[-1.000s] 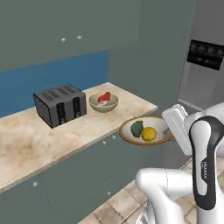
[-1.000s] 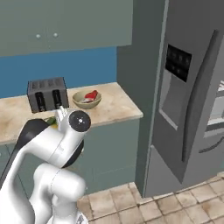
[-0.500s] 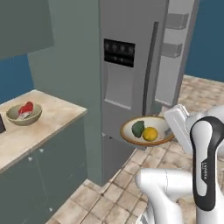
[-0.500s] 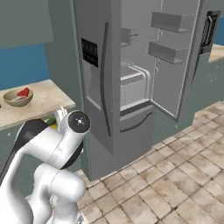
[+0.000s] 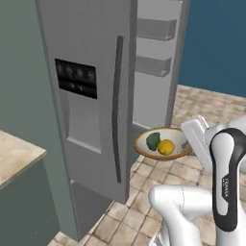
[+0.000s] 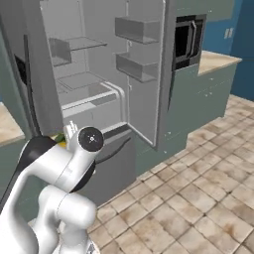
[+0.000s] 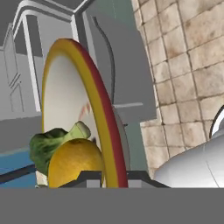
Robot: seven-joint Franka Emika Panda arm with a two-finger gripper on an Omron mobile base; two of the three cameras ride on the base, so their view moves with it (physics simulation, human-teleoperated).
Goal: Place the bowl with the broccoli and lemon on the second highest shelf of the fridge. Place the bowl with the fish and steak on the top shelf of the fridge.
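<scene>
Bowl [image 5: 163,142] with broccoli [image 5: 153,141] and lemon [image 5: 166,147] rides level beside the fridge [image 5: 91,96], our gripper [image 5: 192,139] pinching its rim; right base view shows the second highest shelf [image 6: 82,79], where we judge it goes next; hand view confirms the clamp

The base swings round from the counter — the fridge [image 6: 99,79] now fills the front, its right door open, interior shelves in sight
</scene>
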